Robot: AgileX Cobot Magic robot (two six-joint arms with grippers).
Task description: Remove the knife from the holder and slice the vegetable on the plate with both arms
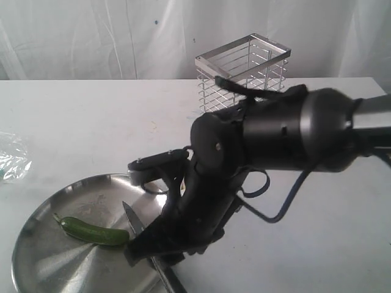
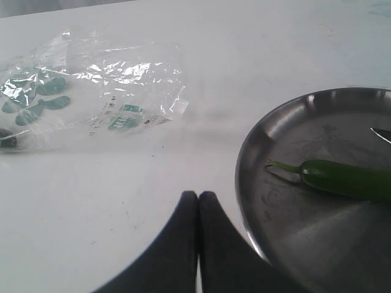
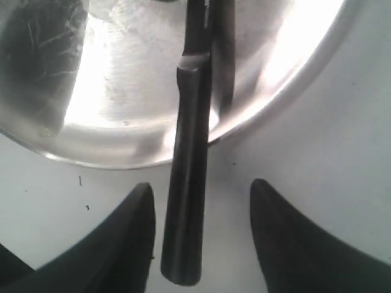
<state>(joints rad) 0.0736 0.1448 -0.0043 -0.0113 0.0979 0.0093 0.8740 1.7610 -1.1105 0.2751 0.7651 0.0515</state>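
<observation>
The knife lies with its black handle across the plate's rim and onto the white table. Its dark blade tip points into the plate, close to the vegetable's blunt end. My right gripper stands open astride the handle, with a gap on each side. The green vegetable rests in the plate, stem towards the plate's left. My left gripper is shut and empty, held back from the plate. The wire holder stands empty at the back.
A crumpled clear plastic bag with green printing lies on the table left of the plate, also seen at the left edge as the bag. My bulky right arm hangs over the plate's right side and hides part of it.
</observation>
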